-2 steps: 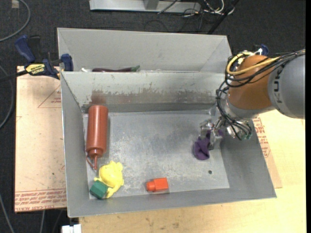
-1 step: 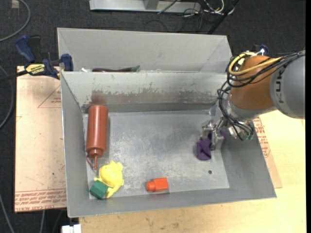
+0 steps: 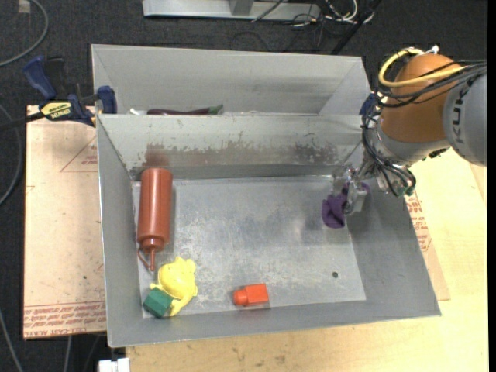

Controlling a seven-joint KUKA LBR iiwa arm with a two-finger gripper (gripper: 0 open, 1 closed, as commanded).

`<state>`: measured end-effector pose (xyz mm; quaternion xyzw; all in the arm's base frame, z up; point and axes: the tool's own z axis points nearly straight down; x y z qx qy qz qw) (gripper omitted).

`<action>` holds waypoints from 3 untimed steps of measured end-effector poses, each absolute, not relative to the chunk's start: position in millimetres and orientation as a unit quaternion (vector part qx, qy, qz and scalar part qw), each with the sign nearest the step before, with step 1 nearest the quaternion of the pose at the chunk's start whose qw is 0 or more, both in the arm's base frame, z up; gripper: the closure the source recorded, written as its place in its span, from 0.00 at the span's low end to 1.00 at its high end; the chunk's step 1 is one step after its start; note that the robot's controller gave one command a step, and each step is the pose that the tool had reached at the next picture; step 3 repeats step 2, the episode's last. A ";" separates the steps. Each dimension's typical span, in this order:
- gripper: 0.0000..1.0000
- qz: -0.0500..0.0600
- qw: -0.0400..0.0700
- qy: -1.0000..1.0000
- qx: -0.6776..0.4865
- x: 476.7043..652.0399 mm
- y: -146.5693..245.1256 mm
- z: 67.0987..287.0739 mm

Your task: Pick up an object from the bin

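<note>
Purple, limp lump (image 3: 333, 212), perhaps cloth, touches the gripper (image 3: 353, 197); whether gripped, I cannot tell.

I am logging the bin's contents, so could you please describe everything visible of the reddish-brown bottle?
The reddish-brown bottle looks like plastic: a smooth round body narrowing to a thin nozzle. It lies on its side on the bin floor along the view's left wall, nozzle towards the near edge, tip close to the yellow toy; contact cannot be judged.
</note>
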<state>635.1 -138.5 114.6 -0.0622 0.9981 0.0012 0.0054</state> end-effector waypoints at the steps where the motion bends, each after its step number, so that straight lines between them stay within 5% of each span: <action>1: 1.00 0.001 0.005 0.998 -0.062 635.1 -138.5 114.6; 2: 1.00 0.001 0.008 0.999 -0.051 637.3 -132.1 223.1; 3: 1.00 0.001 0.008 0.999 -0.051 637.3 -132.1 223.1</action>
